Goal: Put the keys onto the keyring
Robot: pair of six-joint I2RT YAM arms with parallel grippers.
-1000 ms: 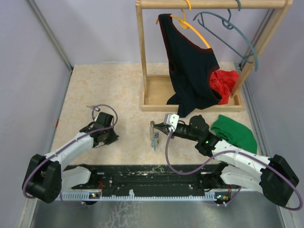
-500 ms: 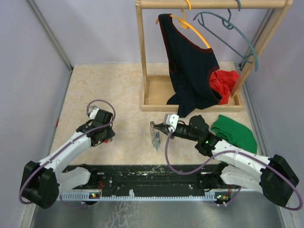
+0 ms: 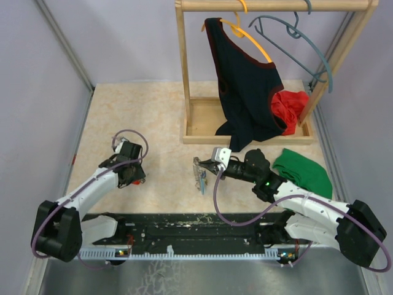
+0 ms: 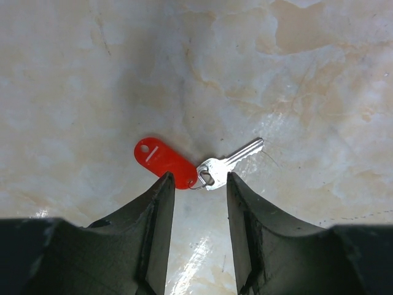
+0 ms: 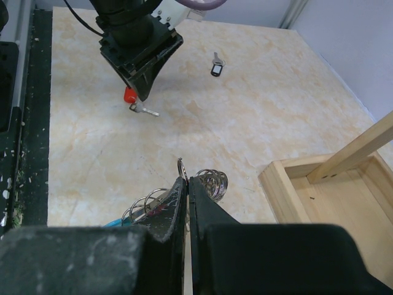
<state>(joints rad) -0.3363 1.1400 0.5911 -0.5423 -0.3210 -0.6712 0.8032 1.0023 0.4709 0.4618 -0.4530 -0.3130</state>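
Note:
A key with a red plastic tag [image 4: 164,161] and a silver blade [image 4: 232,163] lies flat on the marble tabletop. My left gripper [image 4: 198,183] is open just above it, one fingertip on each side of the small ring that joins tag and blade. The red key also shows in the right wrist view [image 5: 130,96], below the left gripper [image 5: 140,58]. A black-headed key [image 5: 215,67] lies further off. My right gripper [image 5: 187,182] is shut on the keyring [image 5: 212,183], a grey wire coil with a light-blue section [image 5: 113,223]. In the top view the keyring [image 3: 200,176] hangs from the right gripper [image 3: 206,165].
A wooden clothes rack [image 3: 187,74] stands at the back with a black garment [image 3: 245,92], an orange hanger and a grey-blue hanger [image 3: 301,43]. A red cloth [image 3: 290,107] lies in its base tray. A green cloth [image 3: 304,172] lies beside the right arm.
My left arm has shifted a little to the left and settled over the red key. My right arm and the keyring have not moved.

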